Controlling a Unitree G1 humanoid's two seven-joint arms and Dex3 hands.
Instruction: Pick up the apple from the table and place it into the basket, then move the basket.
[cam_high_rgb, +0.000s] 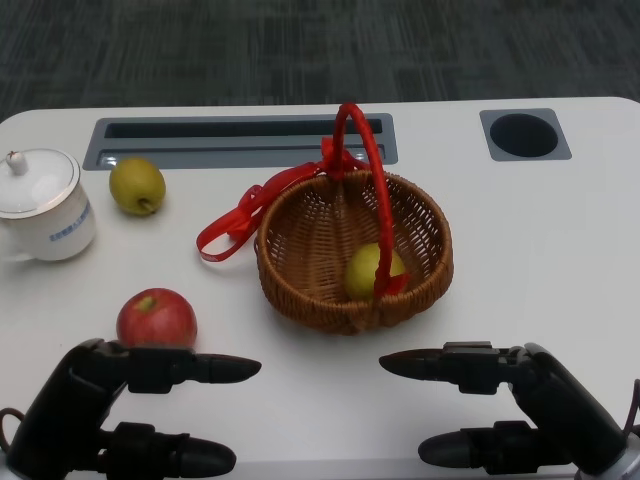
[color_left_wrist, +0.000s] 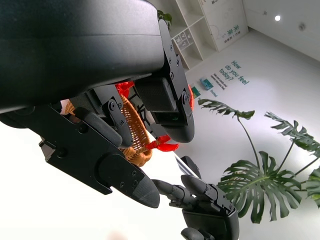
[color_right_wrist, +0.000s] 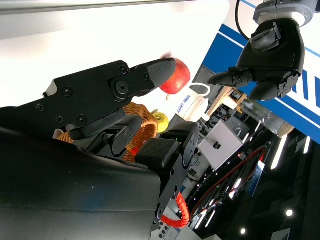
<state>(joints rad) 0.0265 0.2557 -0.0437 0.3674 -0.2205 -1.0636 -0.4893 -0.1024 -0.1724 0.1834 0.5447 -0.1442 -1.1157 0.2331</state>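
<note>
Both my hands spread wide, holding nothing; red apple (cam_high_rgb: 156, 318) just beyond my left hand (cam_high_rgb: 120, 410), wicker basket (cam_high_rgb: 300, 290) ahead of my right hand (cam_high_rgb: 510, 405).

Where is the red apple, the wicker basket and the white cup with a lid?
Round red apple (cam_high_rgb: 156, 318): head view, middle of its skin.
Brown wicker basket with red handle (cam_high_rgb: 300, 285): head view, outer wall.
White lidded ceramic cup (cam_high_rgb: 52, 225): head view, its side.

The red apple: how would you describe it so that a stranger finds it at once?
Start at the wicker basket in the middle of the white table. Toward the robot's left lies the red apple, just beyond the left robot hand. It is the only red fruit; the other two are yellow-green.
</note>
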